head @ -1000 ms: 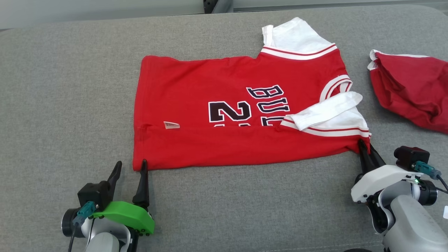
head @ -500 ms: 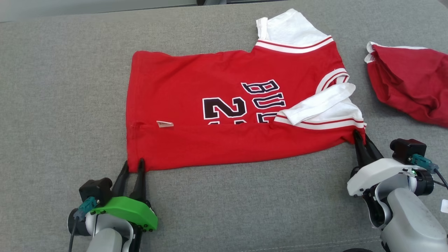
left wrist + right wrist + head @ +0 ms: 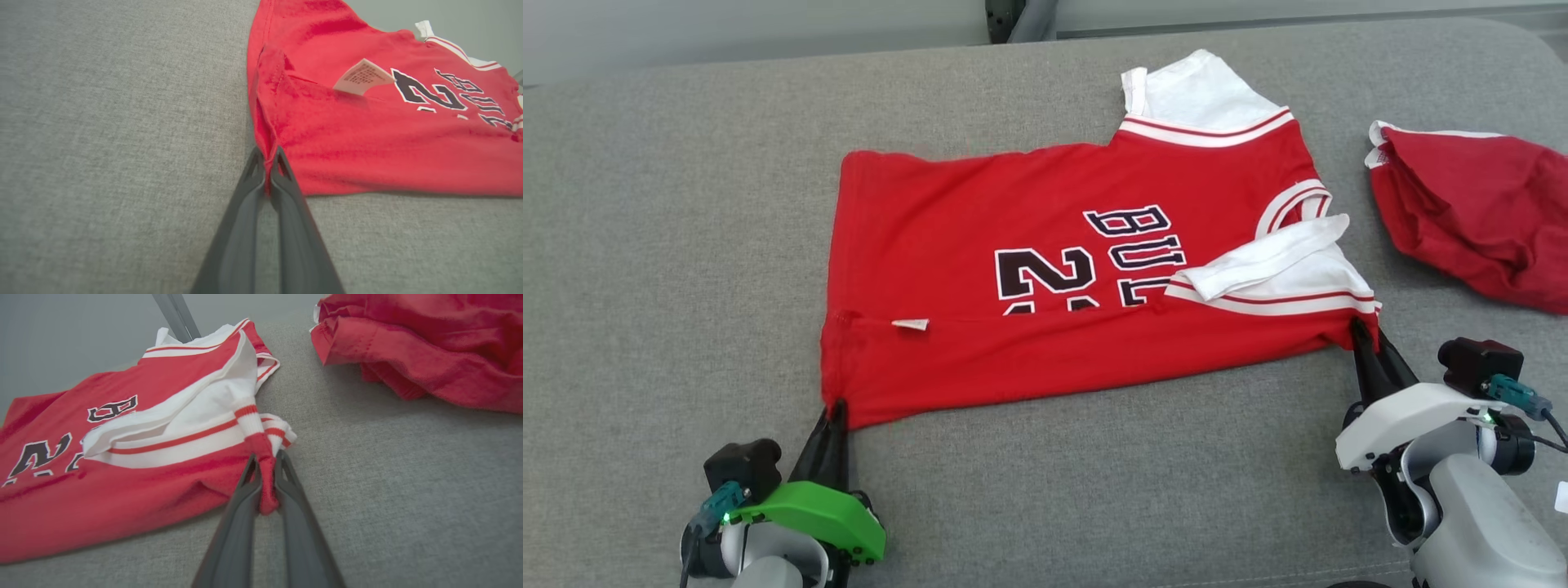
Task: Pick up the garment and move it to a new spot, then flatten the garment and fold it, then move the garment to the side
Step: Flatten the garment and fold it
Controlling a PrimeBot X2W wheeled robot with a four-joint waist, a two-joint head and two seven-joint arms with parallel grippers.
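Head view: left gripper (image 3: pixel 836 411), spread a second ago, now pinches the red jersey (image 3: pixel 1013 212) at its near hem corner; we see right gripper (image 3: pixel 1359 331) still clamped on the sleeve corner. Jersey lies flat on grey cushion (image 3: pixel 670 204). Its print (image 3: pixel 1045 273) is half covered by the folded-over edge; another red garment (image 3: pixel 1478 204) is cropped.

Two red garments, a jersey (image 3: pixel 1045 237) at centre and a crumpled garment (image 3: pixel 1478 212) far right, two end effectors, left end effector (image 3: pixel 836 411) and right end effector (image 3: pixel 1359 329), one grey surface (image 3: pixel 645 245), one white label (image 3: pixel 910 324)

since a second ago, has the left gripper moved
Yes: the left gripper closed its fingers onto the jersey hem corner; against that corner its body barely shifted.
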